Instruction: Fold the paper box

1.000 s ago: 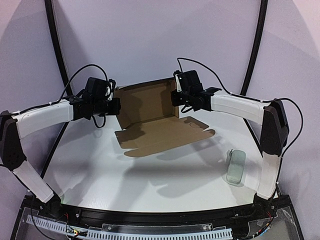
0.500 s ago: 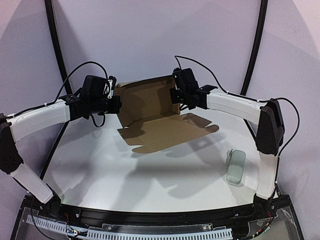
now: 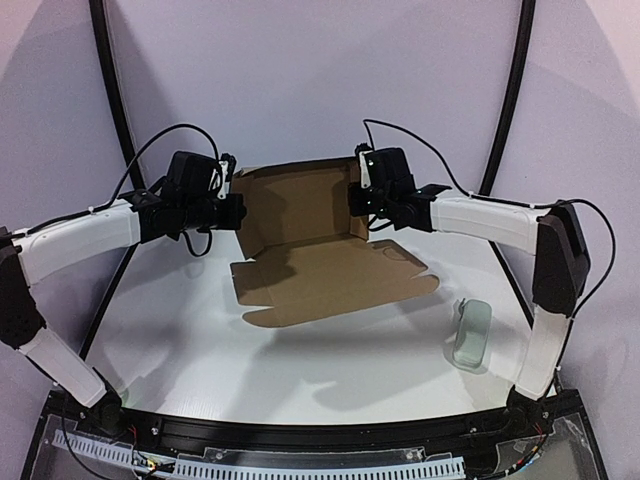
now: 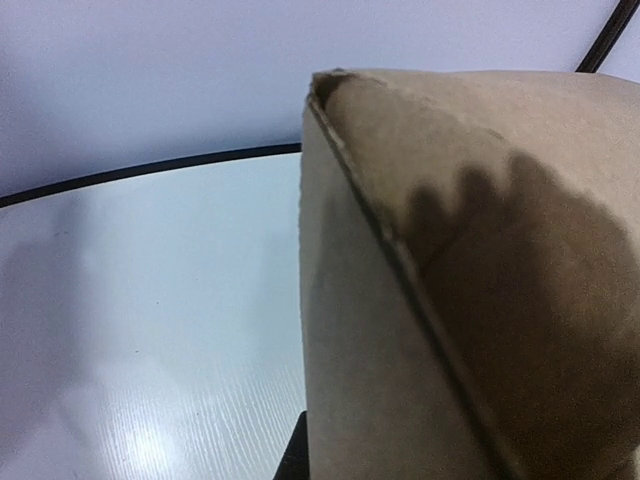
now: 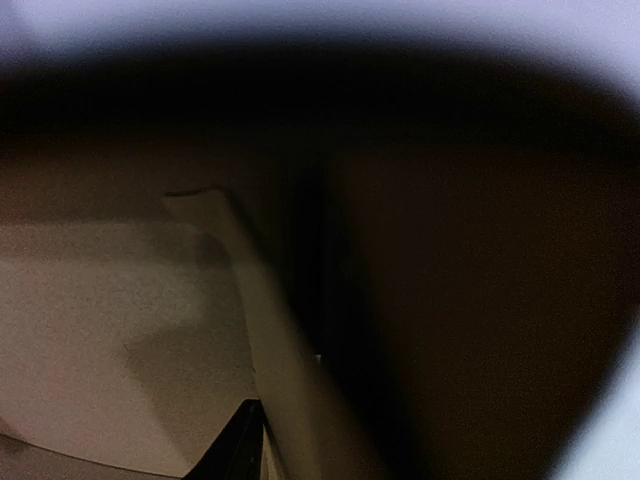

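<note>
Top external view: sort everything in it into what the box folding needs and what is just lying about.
For the job: paper box, back and side walls raised; left tool at its left wall; right tool at its right wall.
Lying about: small grey-green case, near the table's right edge, apart from the box.

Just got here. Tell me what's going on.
Two robot arms are folding a brown cardboard box. The left gripper is clamped on the box's left side wall, and the right gripper is at its right side wall, though whether that one grips is unclear. The back and side panels stand up; the front panel is open, held above the table. A small pale case sits apart, near the right arm.
</note>
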`<state>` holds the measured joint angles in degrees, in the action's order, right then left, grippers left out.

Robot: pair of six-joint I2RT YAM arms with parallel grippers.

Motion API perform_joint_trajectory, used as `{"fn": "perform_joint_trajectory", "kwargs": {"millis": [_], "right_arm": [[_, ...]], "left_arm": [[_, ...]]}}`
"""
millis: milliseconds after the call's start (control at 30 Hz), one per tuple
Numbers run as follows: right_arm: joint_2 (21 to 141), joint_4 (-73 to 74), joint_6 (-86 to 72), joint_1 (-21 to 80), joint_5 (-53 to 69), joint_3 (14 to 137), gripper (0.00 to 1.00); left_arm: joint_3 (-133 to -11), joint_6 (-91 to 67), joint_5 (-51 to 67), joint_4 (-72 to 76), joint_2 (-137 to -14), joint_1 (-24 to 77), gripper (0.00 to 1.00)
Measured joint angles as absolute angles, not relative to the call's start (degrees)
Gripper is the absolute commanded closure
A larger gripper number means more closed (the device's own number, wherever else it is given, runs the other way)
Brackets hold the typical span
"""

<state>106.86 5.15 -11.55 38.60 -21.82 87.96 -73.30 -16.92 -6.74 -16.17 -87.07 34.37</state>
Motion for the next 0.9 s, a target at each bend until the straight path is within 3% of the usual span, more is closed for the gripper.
{"fn": "perform_joint_trajectory", "kwargs": {"millis": [167,433,733,900], "right_arm": [[104.7,5.7,-12.7,38.1,-21.2,86.8,0.59],[101.5,7.1,-12.7,38.1,-18.9,84.7,0.63],[100.6,7.5,-12.9,36.4,-12.7,83.9,0.89],[101.5,8.3,-12.7,36.2,-15.1,84.8,0.97]], "left_arm": [[-73.3,-16.9,-7.0,-15.4,-87.1,34.5,0.99],[-73.3,-17.8,-8.5,-15.1,-87.1,34.8,0.99],[-73.3,-17.7,-8.3,-15.0,-87.1,35.0,0.99],[-73.3,-17.7,-6.9,-15.1,-87.0,35.0,0.99]]}}
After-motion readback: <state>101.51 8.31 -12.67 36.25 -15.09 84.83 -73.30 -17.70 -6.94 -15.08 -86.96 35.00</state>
